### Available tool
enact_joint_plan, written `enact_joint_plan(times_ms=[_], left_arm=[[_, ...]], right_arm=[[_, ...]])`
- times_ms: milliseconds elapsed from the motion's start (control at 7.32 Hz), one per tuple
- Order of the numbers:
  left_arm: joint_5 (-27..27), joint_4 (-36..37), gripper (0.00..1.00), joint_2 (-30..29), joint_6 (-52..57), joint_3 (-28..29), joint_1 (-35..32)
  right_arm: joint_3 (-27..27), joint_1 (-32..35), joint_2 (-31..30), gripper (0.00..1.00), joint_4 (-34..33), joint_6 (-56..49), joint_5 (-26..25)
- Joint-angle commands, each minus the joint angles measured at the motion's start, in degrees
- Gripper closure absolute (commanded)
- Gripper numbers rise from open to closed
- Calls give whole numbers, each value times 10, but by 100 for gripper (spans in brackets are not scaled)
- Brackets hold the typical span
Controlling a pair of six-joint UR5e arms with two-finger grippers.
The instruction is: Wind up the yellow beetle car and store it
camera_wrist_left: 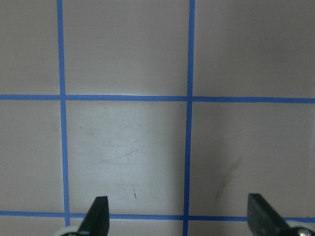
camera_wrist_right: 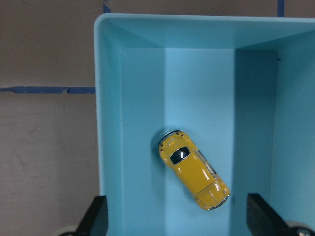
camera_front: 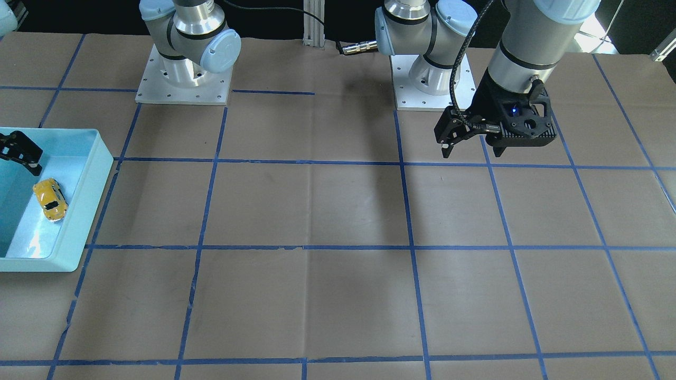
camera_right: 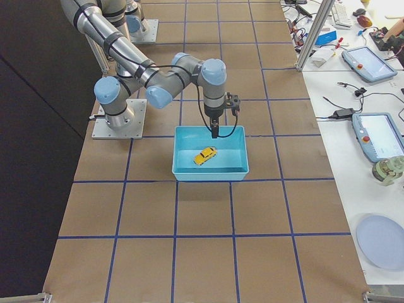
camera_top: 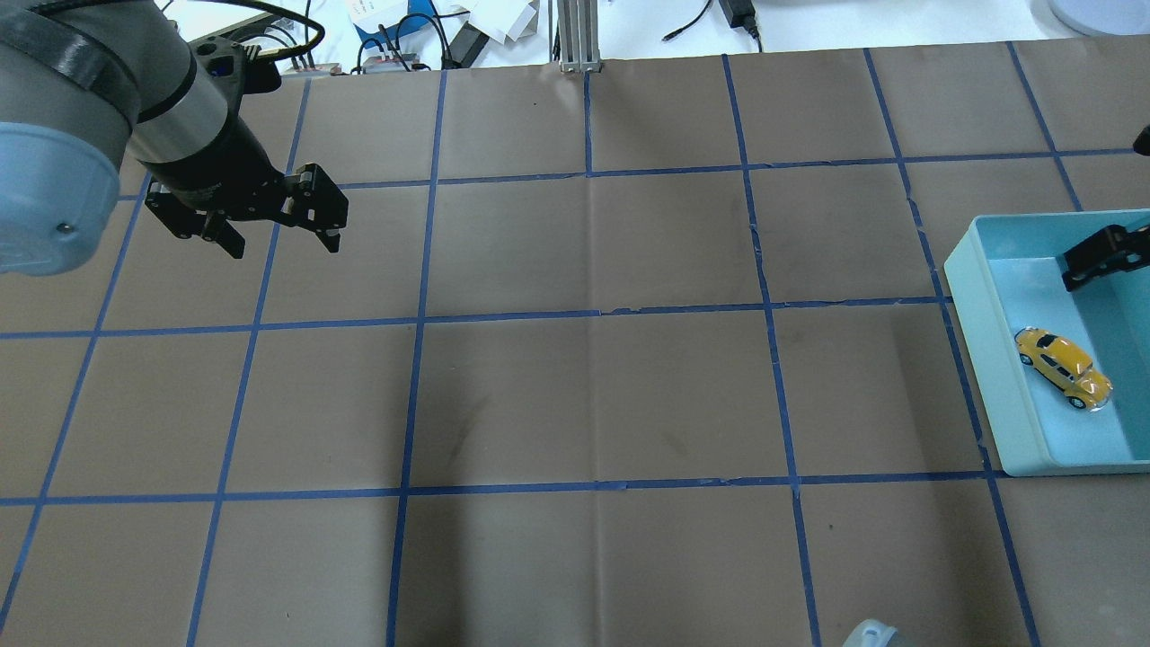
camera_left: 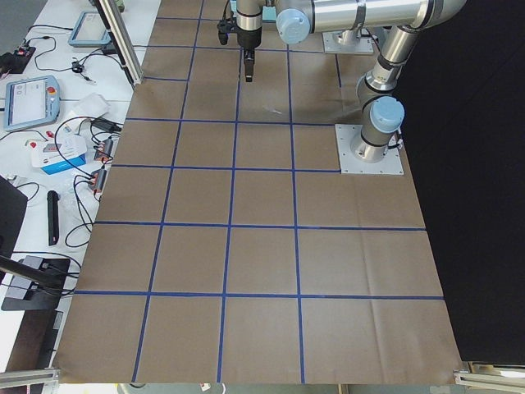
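Observation:
The yellow beetle car (camera_wrist_right: 194, 169) lies on its wheels on the floor of a light blue bin (camera_wrist_right: 110, 147), slanted across it. It also shows in the front view (camera_front: 50, 199), the overhead view (camera_top: 1064, 368) and the right side view (camera_right: 205, 155). My right gripper (camera_wrist_right: 177, 214) hangs open and empty just above the bin, near the car but apart from it; one finger (camera_top: 1092, 261) reaches over the bin's far part. My left gripper (camera_top: 285, 244) is open and empty above the bare table on the far side, also seen in its wrist view (camera_wrist_left: 177, 214) and the front view (camera_front: 471, 150).
The bin (camera_top: 975, 341) stands on the table's right half. The table is brown paper with a blue tape grid (camera_top: 593, 314). Both arm bases (camera_front: 182, 79) stand at the robot's side. Cables and devices lie on the white bench (camera_right: 372, 132) beyond the table.

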Motion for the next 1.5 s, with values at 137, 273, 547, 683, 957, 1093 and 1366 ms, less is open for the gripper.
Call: enact_joint_plan(times_ms=[137,273,547,683,957,1093,1366], left_arm=[[0,0,0,0,0,-1,0],[0,0,0,0,1,-1,0],[0,0,0,0,1,0,0],[-1,0,0,0,1,0,1],[-1,0,0,0,1,0,1],[-1,0,0,0,1,0,2],[0,0,0,0,1,0,2]], right_arm=[[-54,158,-36,0,84,207,-1],[-89,197,-35,0,110,265,-2],[-169,225,-27,0,199,279,-1],[-189,228,-28,0,220,279,0],[-194,288,-32,0,243,316,-2],[-194,319,-26,0,240,337,-9],[-191,323,-28,0,240,337,-9]])
